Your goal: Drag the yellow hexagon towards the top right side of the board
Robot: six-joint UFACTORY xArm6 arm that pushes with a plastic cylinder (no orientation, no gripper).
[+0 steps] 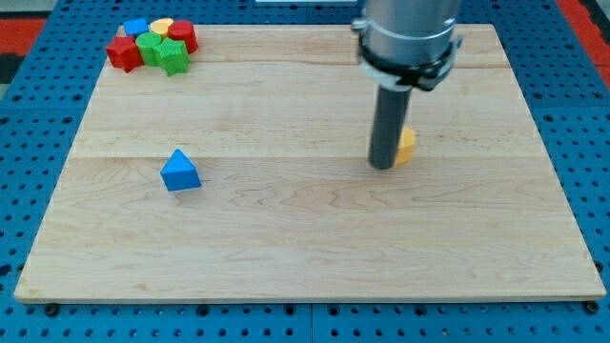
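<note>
Your tool is a plain rod with nothing to open or close; it rests against the yellow hexagon. The hexagon lies just right of the tool, toward the bench's top-right corner.

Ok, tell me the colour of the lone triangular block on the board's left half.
Blue. The triangular block shows plainly in the camera view, the only one.
</note>
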